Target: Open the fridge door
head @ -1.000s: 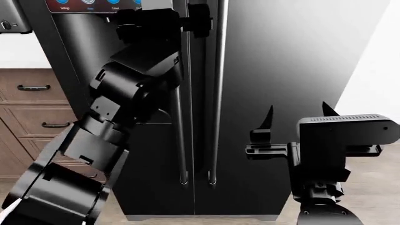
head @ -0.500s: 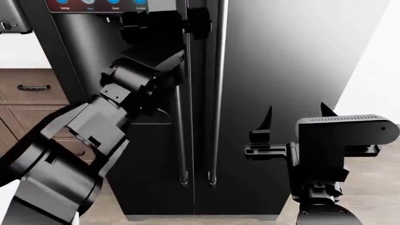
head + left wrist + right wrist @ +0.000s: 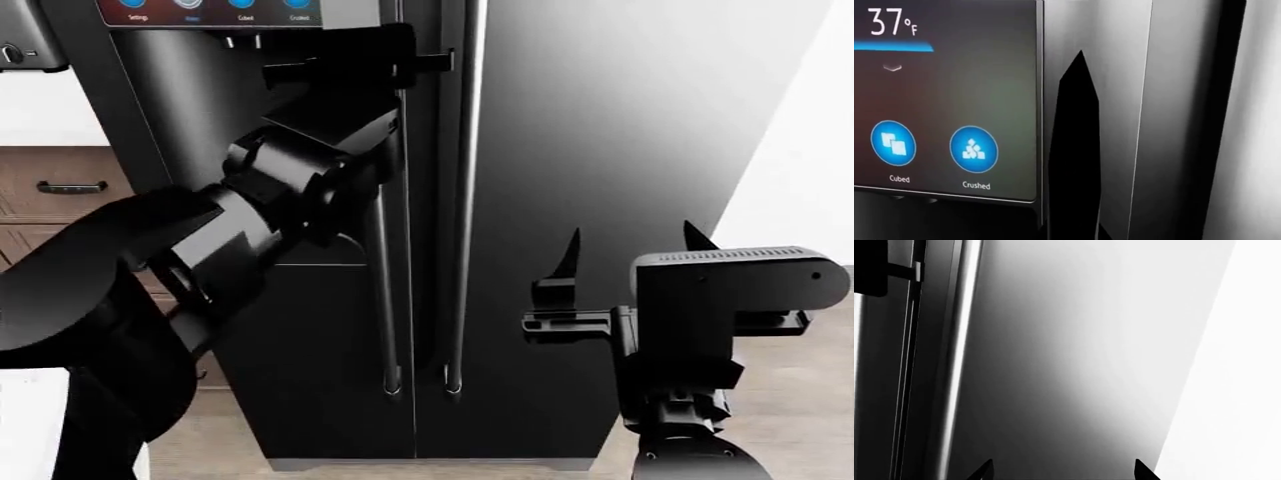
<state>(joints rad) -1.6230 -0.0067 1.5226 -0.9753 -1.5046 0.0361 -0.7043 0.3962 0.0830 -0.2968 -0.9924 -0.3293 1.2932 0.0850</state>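
The fridge is tall, glossy and dark, and both of its doors are closed. Its two long bar handles, the left handle and the right handle, run side by side down the middle. My left gripper is high up at the left handle, with a thin black part reaching across it. In the left wrist view one black finger stands next to the fridge's display panel; the other finger is hidden. My right gripper is open in front of the right door, touching nothing; its fingertips are far apart.
Brown wooden drawer cabinets stand to the left of the fridge, below a white counter wall. A white wall is to the fridge's right. Pale floor lies under my right arm.
My left arm's elbow swung up and to the left while its gripper stayed at the left handle, slightly lower. The doors look unchanged. The right arm has not moved.
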